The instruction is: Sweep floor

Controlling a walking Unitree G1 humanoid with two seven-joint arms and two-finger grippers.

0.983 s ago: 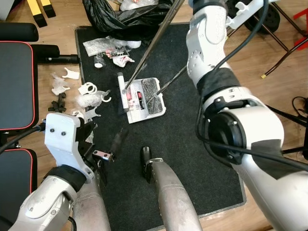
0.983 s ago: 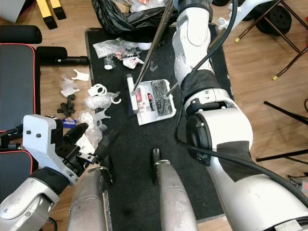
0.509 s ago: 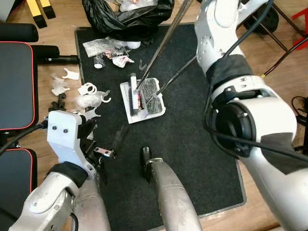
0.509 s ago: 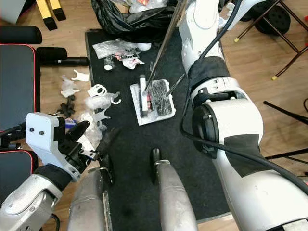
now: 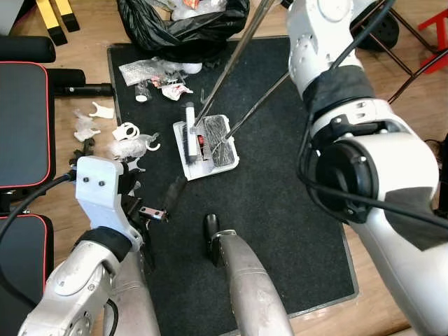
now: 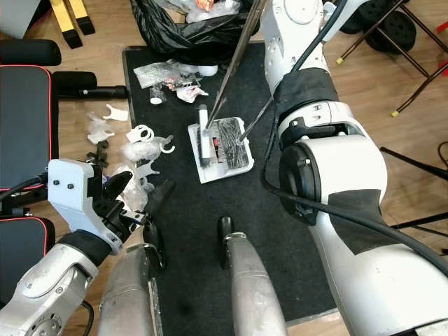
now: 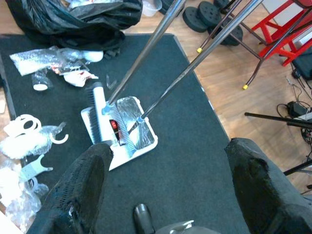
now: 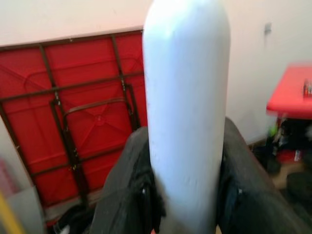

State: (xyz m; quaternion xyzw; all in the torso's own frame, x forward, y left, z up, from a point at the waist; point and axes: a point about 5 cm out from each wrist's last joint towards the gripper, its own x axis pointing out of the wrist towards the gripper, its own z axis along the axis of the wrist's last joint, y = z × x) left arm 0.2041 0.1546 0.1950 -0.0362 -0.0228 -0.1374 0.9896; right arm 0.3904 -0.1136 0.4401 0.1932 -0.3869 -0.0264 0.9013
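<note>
Brush head (image 5: 189, 133) shifted right onto dustpan (image 5: 208, 147) since a second ago, now over its left edge. Right gripper (image 8: 185, 195) clamped round smooth white broom handle (image 8: 185, 112), fingers (image 8: 131, 190) hugging both sides. Left gripper (image 7: 165, 180) high over black mat (image 5: 280, 210), fingers (image 7: 80, 190) spread apart, holding nothing. White flat dustpan holds dark debris and red scrap, mid-mat. Two metal poles (image 5: 231, 59) slant up far right. White plastic scraps (image 5: 129, 143) on mat's left edge. Crumpled black bag (image 5: 182, 24) at far side.
</note>
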